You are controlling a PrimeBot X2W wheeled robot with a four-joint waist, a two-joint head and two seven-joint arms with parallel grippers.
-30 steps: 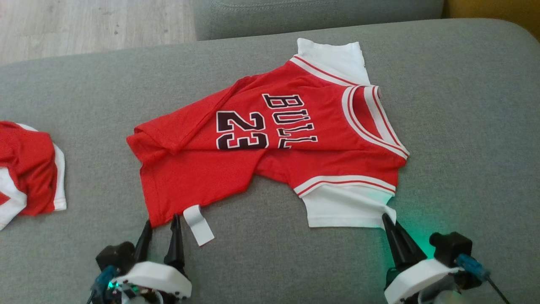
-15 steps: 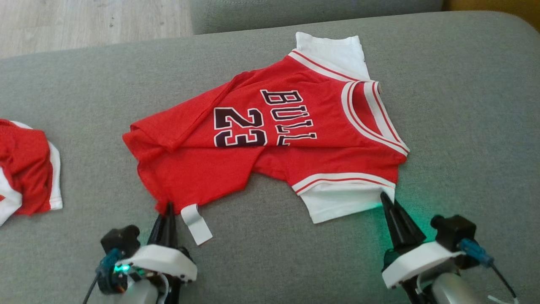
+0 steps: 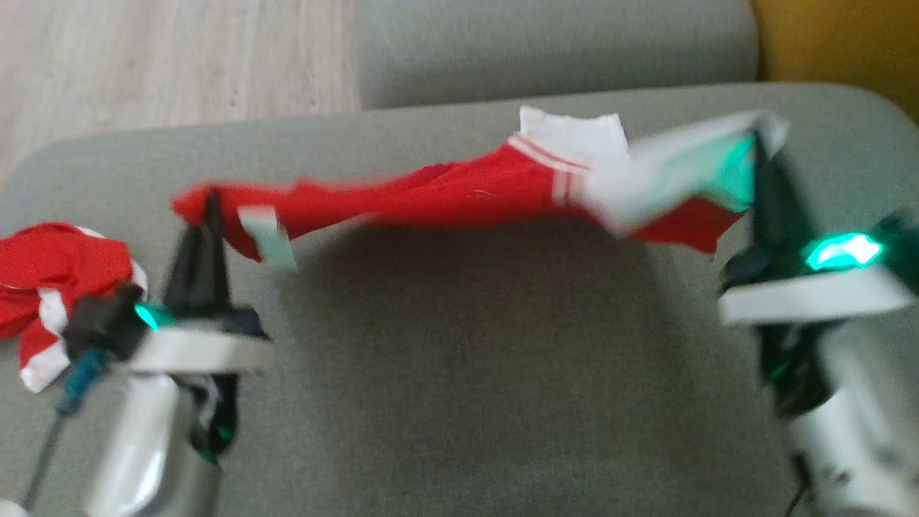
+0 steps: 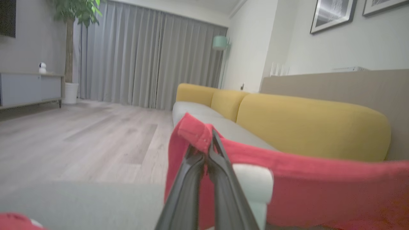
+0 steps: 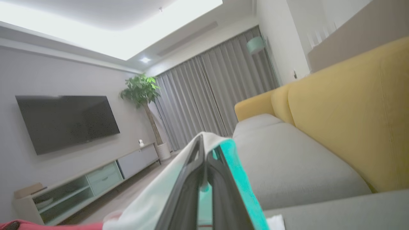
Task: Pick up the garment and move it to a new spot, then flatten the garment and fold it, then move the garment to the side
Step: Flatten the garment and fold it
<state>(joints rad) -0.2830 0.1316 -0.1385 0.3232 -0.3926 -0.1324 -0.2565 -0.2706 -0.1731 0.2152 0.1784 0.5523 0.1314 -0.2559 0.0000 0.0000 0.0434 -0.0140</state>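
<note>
**Jersey slung between both hands: carry it level**

I have the red jersey (image 3: pixel 459 197) up off the grey seat cushion (image 3: pixel 467 373). It is strung like a hammock between my hands, over the far half of the seat. My left gripper (image 3: pixel 210 201) has its fingers pinched together on a red hem corner at the left, and in the left wrist view the cloth folds over the tips. My right gripper (image 3: pixel 761 147) is clamped the same way on a white sleeve (image 3: pixel 668 169) at the right, where its green lamp tints the fabric.

I take this to be the carry to a new spot. To do it well I should move both hands together at one height. They need enough spread that the middle does not sag and drag, but not so much that the thin edge slips out of a pinch. The second sleeve (image 3: pixel 571 136) shows at the far side. Blur hides whether it touches the cushion, so I would raise a little before going sideways. I would also steer clear of the other red garment (image 3: pixel 57 273) heaped at the cushion's left edge. When I set the jersey down, laying the far edge first should help it spread flat.

The jersey looks thin and limp, red with white striped trim, and a white care tag (image 3: pixel 267 237) dangles just beside my left fingers. The cushion is a coarse grey weave with rounded corners and will probably catch the cloth a little. The yellow backrest (image 4: pixel 303 124) is plump and smooth. Pale wood planks make up the floor (image 3: pixel 179 57) beyond.
</note>
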